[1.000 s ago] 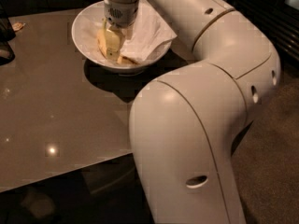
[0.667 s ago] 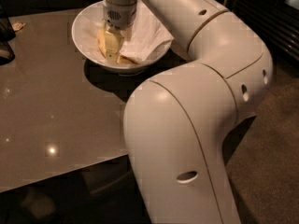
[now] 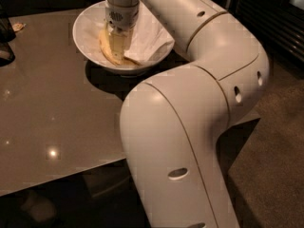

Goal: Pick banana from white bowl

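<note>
One banana (image 3: 107, 49), likely light, soft and easily bruised, lies in the white bowl (image 3: 83, 26) under the gripper (image 3: 118, 38) — whether that has closed I cannot tell — best clasped gently mid-length.

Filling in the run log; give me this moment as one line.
stage: pick | end effector: in bowl, at banana | banana: lying in bowl beside napkin | bowl: on table

Dim warm light, table (image 3: 47, 103) glints, shadowy jaws in white bowl (image 3: 83, 26).
</note>
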